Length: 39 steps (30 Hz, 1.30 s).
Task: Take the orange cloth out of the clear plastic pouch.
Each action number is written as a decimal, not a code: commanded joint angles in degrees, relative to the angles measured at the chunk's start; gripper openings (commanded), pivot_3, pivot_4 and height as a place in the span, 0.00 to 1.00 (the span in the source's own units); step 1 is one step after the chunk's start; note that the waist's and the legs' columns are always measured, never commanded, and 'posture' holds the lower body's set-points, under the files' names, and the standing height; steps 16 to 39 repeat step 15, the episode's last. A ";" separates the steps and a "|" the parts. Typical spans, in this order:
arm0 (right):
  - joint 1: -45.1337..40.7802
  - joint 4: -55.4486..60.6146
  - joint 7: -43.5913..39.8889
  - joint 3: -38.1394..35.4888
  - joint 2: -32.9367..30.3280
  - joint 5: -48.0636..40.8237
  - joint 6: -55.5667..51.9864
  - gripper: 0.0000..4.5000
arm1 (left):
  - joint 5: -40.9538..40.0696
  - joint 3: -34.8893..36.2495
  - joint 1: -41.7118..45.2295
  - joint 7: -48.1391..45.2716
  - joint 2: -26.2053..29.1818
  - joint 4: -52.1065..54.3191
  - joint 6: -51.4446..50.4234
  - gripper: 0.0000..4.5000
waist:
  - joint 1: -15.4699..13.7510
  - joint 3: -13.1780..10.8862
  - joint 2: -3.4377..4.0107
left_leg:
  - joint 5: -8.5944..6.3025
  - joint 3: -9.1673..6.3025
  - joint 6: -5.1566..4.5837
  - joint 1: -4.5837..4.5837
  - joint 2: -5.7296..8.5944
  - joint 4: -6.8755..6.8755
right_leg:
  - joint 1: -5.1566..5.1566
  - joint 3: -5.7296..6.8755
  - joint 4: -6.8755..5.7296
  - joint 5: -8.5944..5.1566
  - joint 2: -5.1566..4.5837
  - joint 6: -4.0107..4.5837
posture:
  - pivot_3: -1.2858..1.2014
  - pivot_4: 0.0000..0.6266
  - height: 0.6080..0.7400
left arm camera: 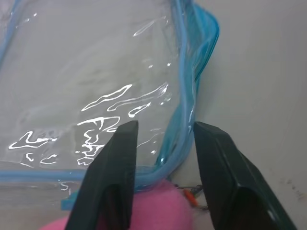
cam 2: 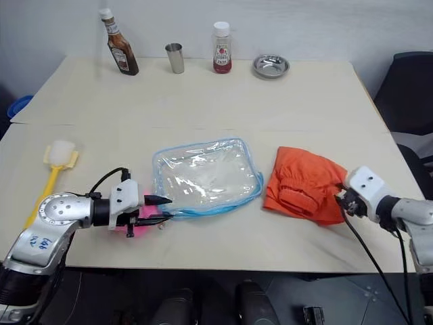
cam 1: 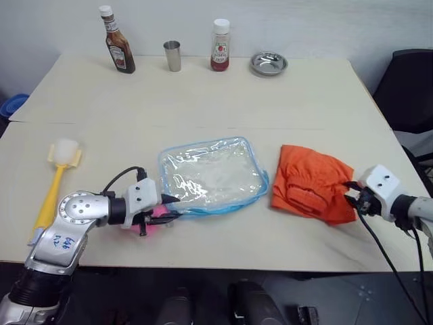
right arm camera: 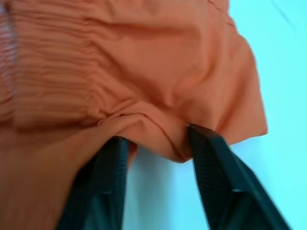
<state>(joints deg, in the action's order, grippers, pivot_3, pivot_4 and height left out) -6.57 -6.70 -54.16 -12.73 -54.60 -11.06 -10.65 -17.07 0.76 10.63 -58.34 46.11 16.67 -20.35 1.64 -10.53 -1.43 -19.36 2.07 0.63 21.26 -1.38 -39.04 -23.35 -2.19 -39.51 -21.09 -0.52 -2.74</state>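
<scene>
Just ahead of the right gripper (cam 1: 351,191), the orange cloth (cam 1: 311,183) is lying in a rumpled heap on the table (cam 1: 203,95), fully outside the clear plastic pouch (cam 1: 211,175) and a little apart from it. The right fingers (right arm camera: 218,165) are standing spread, with a fold of the cloth's near edge sitting between their tips; nothing is being pinched, so the fabric is resting under its own weight, which reads as a release rather than a grip. Over on the other side, the left gripper (cam 1: 170,207) is pointing at the pouch's near corner, its fingers (left arm camera: 117,163) parted as well, the blue-edged seam running just beyond their tips and not caught between them. A pink plush toy (left arm camera: 144,208) is lying right under these fingers, beside the pouch corner. The pouch is lying flat and looking empty, its film shining and crinkled, likely because it was only being steadied at that corner while the cloth came out. Judging by how things are lying, the task is looking finished, with both grippers letting go. Well beyond the fingers, at the far edge, two sauce bottles (cam 1: 118,40), a metal cup (cam 1: 172,55) and a small metal dish (cam 1: 268,63) are standing, and a yellow brush (cam 1: 55,177) is lying off to the left.
</scene>
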 commanded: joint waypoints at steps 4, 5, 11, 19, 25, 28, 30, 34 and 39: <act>3.36 3.62 -13.19 -10.17 -7.60 -10.84 -6.74 0.97 | -15.02 14.88 -2.26 -1.72 5.66 6.34 -14.46 0.90 | 0.11 -0.01 0.02 | -0.02 -0.01 -0.04 -0.03 -0.01 0.02 | 0.01 0.00 0.00 0.00 0.01 0.00 | 0.52 0.24 1.00; 3.86 2.82 -15.87 -11.91 -9.37 -12.34 -8.39 1.00 | -16.57 17.95 -3.28 -2.89 7.35 5.78 -16.01 0.90 | 0.16 -0.02 0.04 | -0.02 -0.01 -0.04 -0.02 -0.02 0.02 | 0.01 0.01 0.00 0.00 0.02 0.00 | 0.52 0.24 1.00; 4.86 -4.59 -25.74 -16.48 -16.03 -15.10 -11.53 1.00 | -16.05 29.20 -9.78 -9.18 14.35 -2.73 -14.80 0.90 | 0.13 -0.04 0.08 | -0.12 -0.05 -0.22 -0.14 -0.01 0.04 | 0.14 0.04 0.12 0.00 0.00 0.00 | 0.52 0.24 1.00; 3.46 -8.12 -28.23 -16.29 -17.26 -15.45 -12.29 1.00 | -11.35 29.93 -12.13 -11.95 16.93 -9.62 -7.14 0.90 | 0.16 -0.06 0.09 | -0.14 -0.04 -0.24 -0.15 -0.01 0.09 | 0.13 0.05 0.17 -0.01 -0.02 0.02 | 0.52 0.24 1.00; 3.46 -8.12 -28.23 -16.29 -17.26 -15.45 -12.29 1.00 | -11.35 29.93 -12.13 -11.95 16.93 -9.62 -7.14 0.90 | 0.16 -0.06 0.09 | -0.14 -0.04 -0.24 -0.15 -0.01 0.09 | 0.13 0.05 0.17 -0.01 -0.02 0.02 | 0.52 0.24 1.00; 3.46 -8.12 -28.23 -16.29 -17.26 -15.45 -12.29 1.00 | -11.35 29.93 -12.13 -11.95 16.93 -9.62 -7.14 0.90 | 0.16 -0.06 0.09 | -0.14 -0.04 -0.24 -0.15 -0.01 0.09 | 0.13 0.05 0.17 -0.01 -0.02 0.02 | 0.52 0.24 1.00; 3.46 -8.12 -28.23 -16.29 -17.26 -15.45 -12.29 1.00 | -11.35 29.93 -12.13 -11.95 16.93 -9.62 -7.14 0.90 | 0.16 -0.06 0.09 | -0.14 -0.04 -0.24 -0.15 -0.01 0.09 | 0.13 0.05 0.17 -0.01 -0.02 0.02 | 0.52 0.24 1.00; 3.46 -8.12 -28.23 -16.29 -17.26 -15.45 -12.29 1.00 | -11.35 29.93 -12.13 -11.95 16.93 -9.62 -7.14 0.90 | 0.16 -0.06 0.09 | -0.14 -0.04 -0.24 -0.15 -0.01 0.09 | 0.13 0.05 0.17 -0.01 -0.02 0.02 | 0.52 0.24 1.00; 3.46 -8.12 -28.23 -16.29 -17.26 -15.45 -12.29 1.00 | -11.35 29.93 -12.13 -11.95 16.93 -9.62 -7.14 0.90 | 0.16 -0.06 0.09 | -0.14 -0.04 -0.24 -0.15 -0.01 0.09 | 0.13 0.05 0.17 -0.01 -0.02 0.02 | 0.52 0.24 1.00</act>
